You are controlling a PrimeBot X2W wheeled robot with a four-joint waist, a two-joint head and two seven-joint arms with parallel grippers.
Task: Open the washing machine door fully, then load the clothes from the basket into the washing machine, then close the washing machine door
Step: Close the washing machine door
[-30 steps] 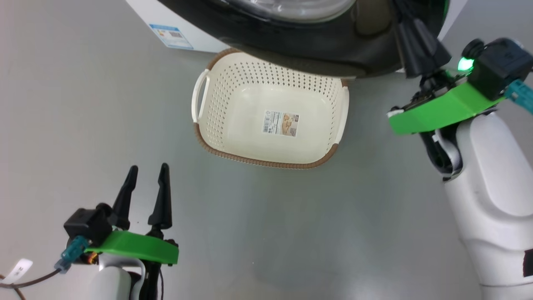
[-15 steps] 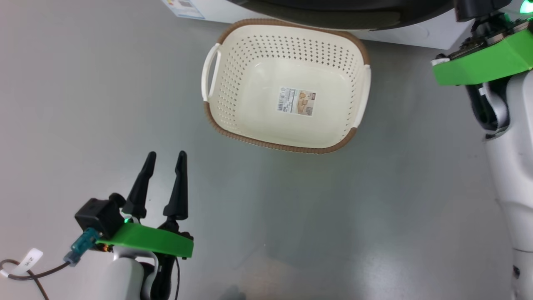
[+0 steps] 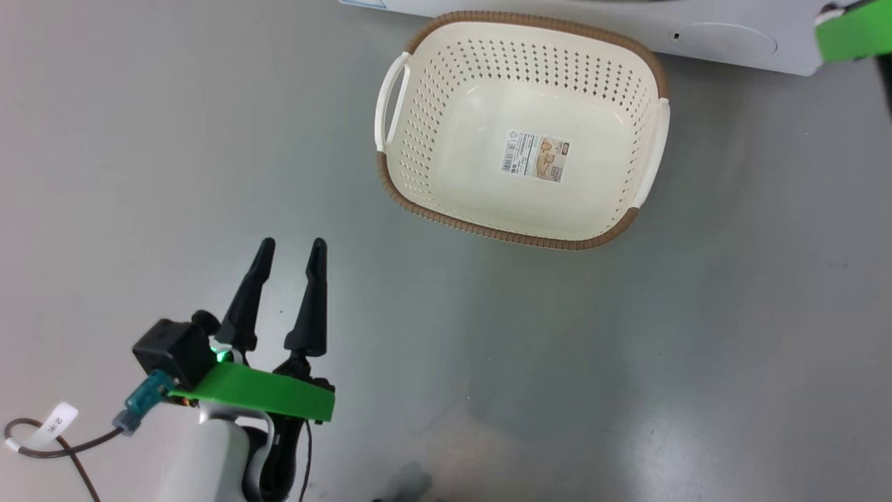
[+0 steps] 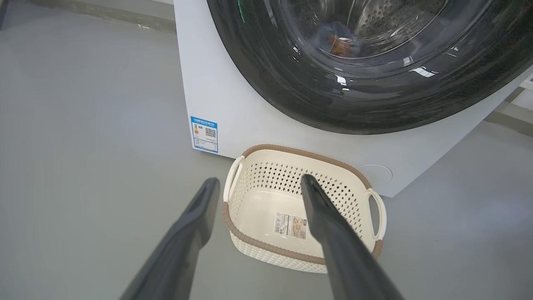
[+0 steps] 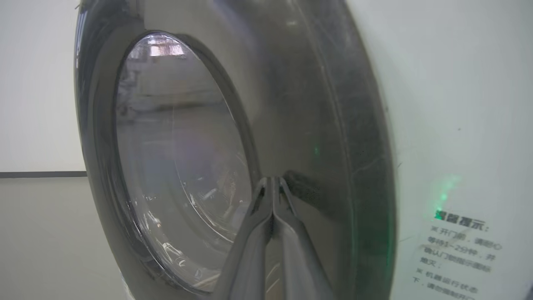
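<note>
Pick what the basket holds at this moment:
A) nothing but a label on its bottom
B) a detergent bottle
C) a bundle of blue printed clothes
A: the basket shows bare perforated walls and only the label on its bottom, while a small brownish item shows through the glass of the washing machine door.

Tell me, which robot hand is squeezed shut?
The right gripper, by the washing machine door: its jaws touch. The left gripper, above the floor, has jaws spread apart.
</note>
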